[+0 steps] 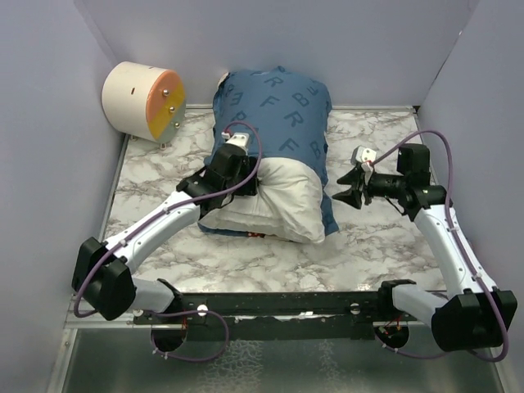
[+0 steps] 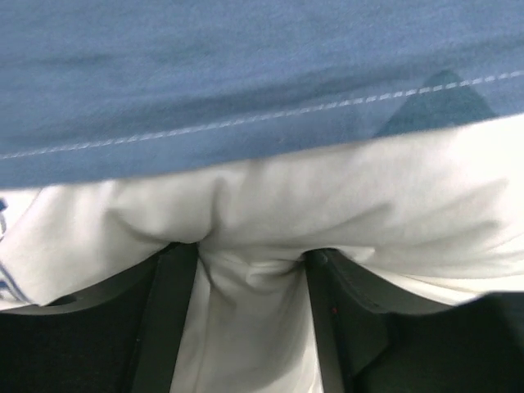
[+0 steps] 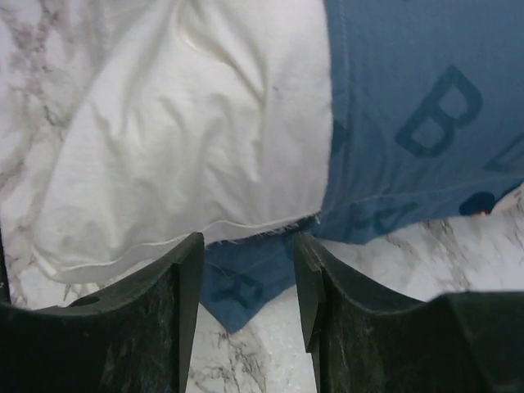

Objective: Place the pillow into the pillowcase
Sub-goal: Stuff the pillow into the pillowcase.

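Observation:
The blue pillowcase lies at the back middle of the table, its mouth facing the arms. The white pillow is partly inside it, with its near half sticking out. My left gripper presses into the pillow's left side. In the left wrist view the pillow bunches between the fingers of my left gripper, just below the pillowcase hem. My right gripper stands open just right of the pillow. In its wrist view my right gripper hovers over a loose blue corner of the pillowcase, holding nothing.
A cream cylinder with an orange face sits at the back left corner. Grey walls close in the marble table on three sides. A black rail runs along the near edge between the arm bases.

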{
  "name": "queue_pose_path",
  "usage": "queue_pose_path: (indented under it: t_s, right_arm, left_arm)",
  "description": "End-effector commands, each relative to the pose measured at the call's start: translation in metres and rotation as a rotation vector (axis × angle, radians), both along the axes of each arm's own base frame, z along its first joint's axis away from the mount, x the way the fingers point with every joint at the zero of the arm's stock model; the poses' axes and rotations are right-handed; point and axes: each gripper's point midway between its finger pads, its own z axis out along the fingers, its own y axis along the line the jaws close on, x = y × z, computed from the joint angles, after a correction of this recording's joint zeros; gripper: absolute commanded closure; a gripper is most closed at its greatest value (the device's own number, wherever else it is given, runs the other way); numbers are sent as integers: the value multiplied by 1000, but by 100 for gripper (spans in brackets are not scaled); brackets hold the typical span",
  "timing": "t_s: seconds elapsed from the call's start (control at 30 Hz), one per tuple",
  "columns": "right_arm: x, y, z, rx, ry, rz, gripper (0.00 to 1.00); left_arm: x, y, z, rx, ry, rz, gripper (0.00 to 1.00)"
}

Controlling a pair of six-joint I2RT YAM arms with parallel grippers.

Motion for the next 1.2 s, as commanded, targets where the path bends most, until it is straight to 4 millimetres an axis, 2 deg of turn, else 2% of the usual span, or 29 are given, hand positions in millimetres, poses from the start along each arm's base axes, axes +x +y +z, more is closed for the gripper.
queue_pose_path:
  t_s: [0.0, 0.1, 0.17, 0.27, 0.33, 0.43, 0.53, 0.67, 0.83, 0.87, 1.0, 1.17]
  right_arm:
    - [47, -16, -15, -6, 15, -234, 52]
    - [50, -8, -31, 12, 70, -217, 51]
    - [55, -4, -43, 1, 80, -228, 42]
    - [62, -3, -66, -7, 124, -263, 28]
    - [67, -3, -83, -14, 185, -281, 27]
    - [72, -3, -104, -25, 290, -309, 27]
    - [76, -4, -118, -30, 357, -341, 27]
    - [69, 11, -114, 50, 446, -289, 28]
    - [54, 30, -88, 158, 507, -183, 29]
    - [51, 31, -85, 164, 509, -176, 28]
    - [50, 25, -80, 145, 465, -208, 27]
    - [56, 7, -87, 136, 460, -300, 26]
  left_arm:
    - [-1, 25, 26, -23, -112, 43, 36]
    - [-23, 18, 51, -147, -172, -34, 21]
    - [-41, 15, 70, -254, -210, -71, 15]
    - [-69, 7, 91, -402, -210, -141, 15]
    - [-82, -1, 99, -491, -179, -173, 18]
    - [-103, -25, 103, -591, -112, -249, 21]
    - [-121, -52, 104, -564, -118, -286, 21]
    - [-143, -96, 90, -438, -111, -313, 19]
    - [-143, -127, 58, -266, -181, -235, 5]
    - [-137, -129, 54, -248, -200, -201, 2]
    - [-110, -126, 30, -146, -261, -53, 1]
    - [-74, -134, 7, -112, -241, 25, 1]
